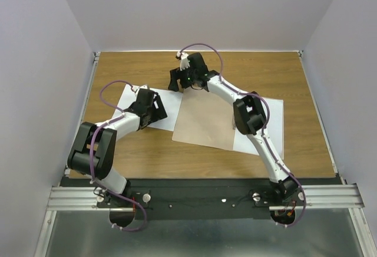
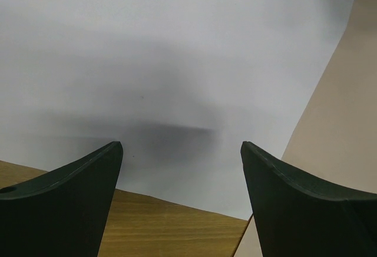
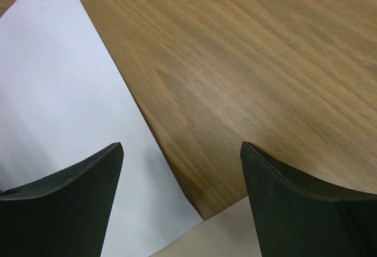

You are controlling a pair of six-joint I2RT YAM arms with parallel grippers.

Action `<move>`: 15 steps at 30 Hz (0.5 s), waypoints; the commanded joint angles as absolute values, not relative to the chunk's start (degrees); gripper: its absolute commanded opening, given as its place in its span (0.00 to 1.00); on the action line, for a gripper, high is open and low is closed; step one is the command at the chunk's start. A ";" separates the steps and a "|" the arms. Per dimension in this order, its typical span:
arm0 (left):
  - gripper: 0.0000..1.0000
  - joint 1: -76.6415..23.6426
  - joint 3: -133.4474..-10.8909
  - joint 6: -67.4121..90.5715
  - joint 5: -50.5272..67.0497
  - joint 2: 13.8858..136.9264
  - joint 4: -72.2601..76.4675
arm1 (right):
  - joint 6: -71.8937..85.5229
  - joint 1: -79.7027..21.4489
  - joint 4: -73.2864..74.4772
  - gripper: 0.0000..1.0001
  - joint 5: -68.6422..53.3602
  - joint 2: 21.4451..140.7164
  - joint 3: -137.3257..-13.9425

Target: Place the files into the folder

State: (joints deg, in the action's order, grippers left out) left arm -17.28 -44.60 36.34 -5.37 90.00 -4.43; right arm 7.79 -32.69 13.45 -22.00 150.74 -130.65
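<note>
left gripper (image 2: 181, 148): we see its fingers apart, hovering over the left sheet (image 2: 177, 45) and gripping nothing.
right gripper (image 3: 182, 148): fingers spread, over bare table (image 1: 147, 151) by the folder's far left corner.
folder (image 1: 206, 121): flat in the middle, between the two white sheets.
left sheet: flat, its right edge meeting the folder.
right sheet (image 1: 275, 121): flat beside the folder's right edge; we cannot tell whether it is tucked under.

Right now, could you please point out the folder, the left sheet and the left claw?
folder (image 1: 203, 124): top view, its bare middle.
left sheet (image 2: 177, 45): left wrist view, its white face.
left claw (image 2: 181, 145): left wrist view, midway between its fingertips.
</note>
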 commanded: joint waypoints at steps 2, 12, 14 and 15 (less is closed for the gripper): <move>0.92 -17.58 -42.36 38.32 -3.34 91.76 -14.23 | 3.26 -34.10 18.54 0.86 -26.10 151.44 -127.19; 0.92 -17.58 -43.42 39.11 -3.25 92.20 -14.59 | 0.53 -34.36 31.98 0.76 -36.37 145.29 -121.02; 0.92 -17.58 -43.33 39.29 -3.16 91.85 -14.59 | 0.53 -34.28 33.30 0.76 -38.22 144.93 -121.72; 0.92 -17.58 -43.33 39.29 -3.25 91.76 -14.68 | 0.44 -34.28 33.57 0.75 -41.02 144.93 -121.99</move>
